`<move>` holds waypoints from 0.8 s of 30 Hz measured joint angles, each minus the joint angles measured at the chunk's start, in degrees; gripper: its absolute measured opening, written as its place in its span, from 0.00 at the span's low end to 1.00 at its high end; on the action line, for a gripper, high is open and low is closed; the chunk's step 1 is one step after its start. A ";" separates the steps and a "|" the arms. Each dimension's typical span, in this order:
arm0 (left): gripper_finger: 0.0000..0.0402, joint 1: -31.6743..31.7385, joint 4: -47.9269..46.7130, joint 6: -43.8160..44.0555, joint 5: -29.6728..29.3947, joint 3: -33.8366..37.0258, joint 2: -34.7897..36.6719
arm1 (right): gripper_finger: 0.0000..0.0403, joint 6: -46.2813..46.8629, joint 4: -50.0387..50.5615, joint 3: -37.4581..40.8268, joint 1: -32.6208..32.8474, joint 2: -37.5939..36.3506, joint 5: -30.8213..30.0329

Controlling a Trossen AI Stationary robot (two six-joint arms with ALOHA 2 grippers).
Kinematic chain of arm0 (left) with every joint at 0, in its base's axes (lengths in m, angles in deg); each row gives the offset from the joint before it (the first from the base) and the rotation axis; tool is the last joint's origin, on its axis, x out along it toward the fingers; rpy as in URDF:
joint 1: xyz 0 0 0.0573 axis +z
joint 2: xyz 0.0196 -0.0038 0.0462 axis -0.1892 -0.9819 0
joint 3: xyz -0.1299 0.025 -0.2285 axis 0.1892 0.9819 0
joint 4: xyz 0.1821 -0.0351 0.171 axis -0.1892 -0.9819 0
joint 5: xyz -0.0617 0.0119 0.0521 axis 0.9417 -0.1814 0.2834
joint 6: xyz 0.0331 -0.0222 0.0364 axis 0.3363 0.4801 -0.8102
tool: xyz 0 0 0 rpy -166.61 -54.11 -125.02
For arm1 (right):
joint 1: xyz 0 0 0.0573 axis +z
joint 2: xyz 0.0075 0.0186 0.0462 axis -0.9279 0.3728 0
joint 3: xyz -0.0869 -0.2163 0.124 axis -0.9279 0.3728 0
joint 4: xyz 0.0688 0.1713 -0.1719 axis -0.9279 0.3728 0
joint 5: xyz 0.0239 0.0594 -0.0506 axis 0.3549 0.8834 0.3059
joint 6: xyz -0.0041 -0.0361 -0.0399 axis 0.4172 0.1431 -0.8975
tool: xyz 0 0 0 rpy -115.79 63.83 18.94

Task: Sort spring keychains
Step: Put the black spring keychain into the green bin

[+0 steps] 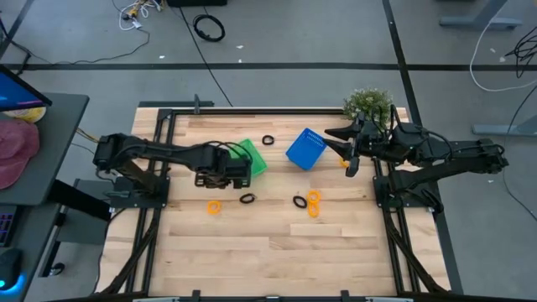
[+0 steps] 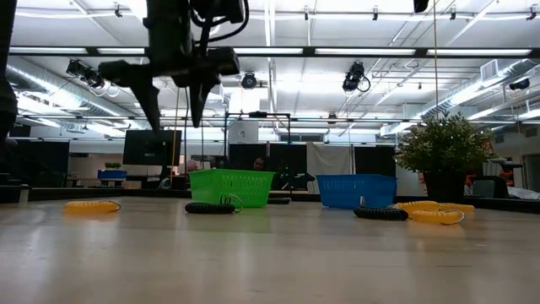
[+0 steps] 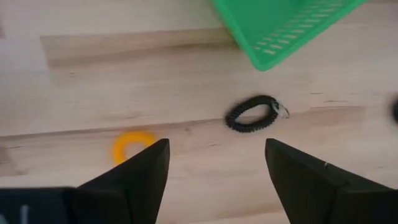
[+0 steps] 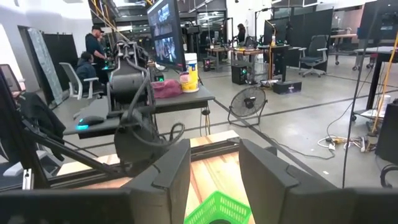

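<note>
Sorting stage: early to middle in my judgement, since seven spring keychains lie on the table (image 1: 277, 252) outside both baskets.
Left gripper (image 1: 220, 179): raised above the table, just beside the green basket (image 1: 254, 157) at about 8 o'clock from it; fingers spread wide, holding nothing.
Right gripper (image 1: 350, 163): waiting at the table's 2 o'clock edge, near the small plant (image 1: 367, 103); fingers partly apart, and nothing is seen between them.
Black keychain near left gripper (image 3: 251, 114): on the wood at about 5 o'clock from the left gripper, with a small metal ring on it.
Orange keychain near left gripper (image 1: 215, 206): at about 6 o'clock from that gripper, not sorted yet.
Second black keychain (image 1: 268, 140): between the two baskets, toward 12 o'clock.
Third black keychain (image 1: 299, 201): at about 6 o'clock from the blue basket (image 1: 306, 148).
Orange pair (image 1: 314, 203): two orange loops touching each other, just beside the third black one at its 3 o'clock.
Done: I cannot tell if any keychain is already inside a basket, the insides are not clear.
Left to do: all seven loops seen on the table need a basket; which colour goes to which basket is not shown.
</note>
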 joint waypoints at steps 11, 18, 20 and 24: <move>0.66 -0.90 19.28 4.37 2.05 12.54 -0.02 | 0.35 -0.06 -0.36 0.00 -0.02 0.00 -0.02; 0.66 -1.31 21.26 4.50 1.85 13.97 -0.87 | 0.35 -0.06 -0.43 0.00 -0.02 0.00 -0.02; 0.66 -1.47 21.84 4.44 2.76 14.02 -1.72 | 0.35 -0.06 -0.43 0.00 -0.01 0.00 -0.02; 0.66 -1.49 24.87 4.36 5.87 13.95 -4.83 | 0.35 -0.08 -0.52 0.00 -0.02 0.08 -0.02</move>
